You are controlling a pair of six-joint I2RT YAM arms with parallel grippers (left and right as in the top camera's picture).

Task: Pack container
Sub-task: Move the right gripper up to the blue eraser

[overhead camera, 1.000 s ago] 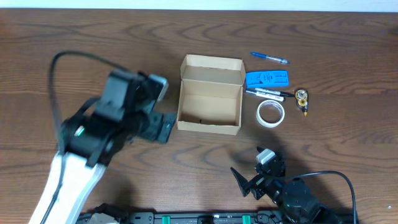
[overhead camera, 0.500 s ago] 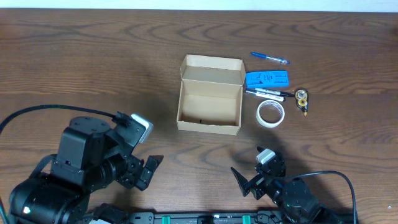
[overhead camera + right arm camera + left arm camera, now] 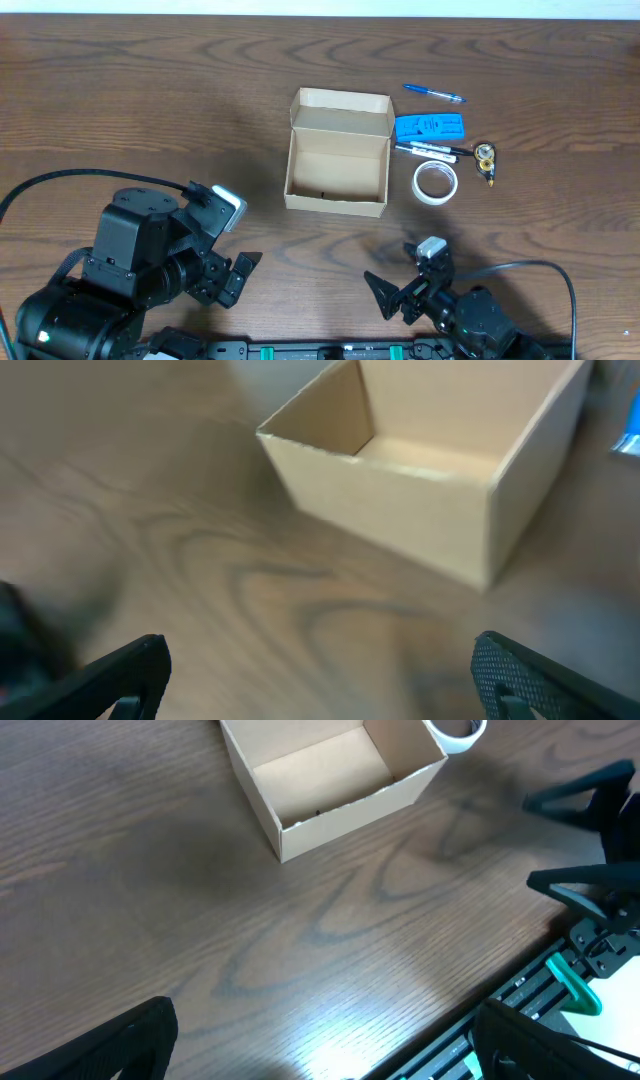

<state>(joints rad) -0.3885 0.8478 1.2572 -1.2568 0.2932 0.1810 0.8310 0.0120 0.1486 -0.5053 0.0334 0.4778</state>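
The container (image 3: 337, 170) stands lid-open on the wooden surface (image 3: 120, 90), ahead of both claws and between them; its flap leans back on the far side, and its bare cardboard floor shows, with one small dark speck by the near wall. Beyond the right claw (image 3: 400, 295), just right of the container, lies a cluster: a white tape roll (image 3: 436, 182) closest to that claw, then a marker (image 3: 432, 150), a blue pack (image 3: 429, 126) and a blue pen (image 3: 433, 93) farthest off; a small yellow-and-black item (image 3: 486, 157) sits at the cluster's right.

Bare wood lies between each claw and the container's near wall; a wide stretch of bare surface runs ahead and to the left of the left claw (image 3: 238, 278); a black rail (image 3: 330, 352) with green clips lines the near edge just behind both claws.

Both arms are raised well above the table by that near edge, claws pointing toward the container; the left claw is spread wide and grips nothing; the right claw likewise gapes fully and is empty; in the right wrist view the container's near corner fills the space between its fingers (image 3: 110, 675).
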